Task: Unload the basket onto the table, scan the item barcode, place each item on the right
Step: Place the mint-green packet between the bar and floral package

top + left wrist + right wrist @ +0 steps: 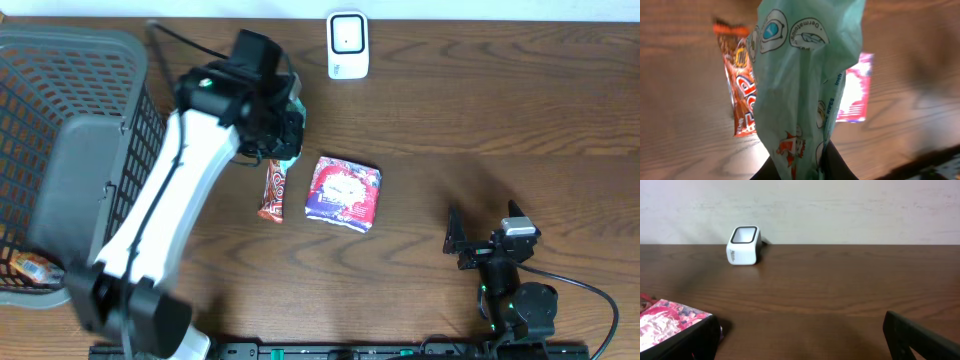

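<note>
My left gripper [807, 167] is shut on the lower end of a mint-green packet [805, 75] printed with round icons, held up above the table. From overhead the left gripper [283, 130] hangs left of centre, and only a sliver of the green packet [291, 158] shows beneath it. No barcode shows on the packet's visible face. The white scanner [348, 45] stands at the far edge, to the right of the held packet; the right wrist view has the scanner [744, 246] at the wall. My right gripper [485, 232] rests open and empty at the near right.
An orange-red candy bar [272, 190] and a pink-purple packet [343, 193] lie side by side under the left gripper. A grey mesh basket [90, 50] fills the left side, with a small item [35, 268] in it.
</note>
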Available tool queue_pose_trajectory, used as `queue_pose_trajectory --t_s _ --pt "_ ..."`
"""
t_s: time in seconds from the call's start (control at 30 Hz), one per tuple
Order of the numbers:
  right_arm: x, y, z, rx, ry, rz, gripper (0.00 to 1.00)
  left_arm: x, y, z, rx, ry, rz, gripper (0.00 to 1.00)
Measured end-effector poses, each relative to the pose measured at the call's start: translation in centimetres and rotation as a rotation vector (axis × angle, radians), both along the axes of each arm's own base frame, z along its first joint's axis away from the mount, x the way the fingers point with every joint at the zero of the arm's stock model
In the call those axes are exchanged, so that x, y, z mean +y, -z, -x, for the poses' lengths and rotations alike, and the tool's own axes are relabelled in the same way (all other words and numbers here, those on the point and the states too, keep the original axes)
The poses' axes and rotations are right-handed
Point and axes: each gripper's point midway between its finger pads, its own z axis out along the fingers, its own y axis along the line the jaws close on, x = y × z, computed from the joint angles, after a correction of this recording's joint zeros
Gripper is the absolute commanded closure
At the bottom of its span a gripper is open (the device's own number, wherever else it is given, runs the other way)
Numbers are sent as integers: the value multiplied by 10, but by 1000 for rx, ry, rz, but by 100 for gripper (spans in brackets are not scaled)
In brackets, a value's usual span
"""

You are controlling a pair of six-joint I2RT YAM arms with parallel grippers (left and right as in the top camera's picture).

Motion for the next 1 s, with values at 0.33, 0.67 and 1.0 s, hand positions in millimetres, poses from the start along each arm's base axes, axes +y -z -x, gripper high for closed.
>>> queue_pose_trajectory --t_s 0.33,0.67,1.0 --pt "0 0 0 0 0 0 1 18 57 2 168 -7 -165 31" --pt "0 0 0 0 0 0 1 38 16 -23 59 -77 -126 27" --pt "0 0 0 0 0 0 1 209 -157 -32 -491 -579 -229 23"
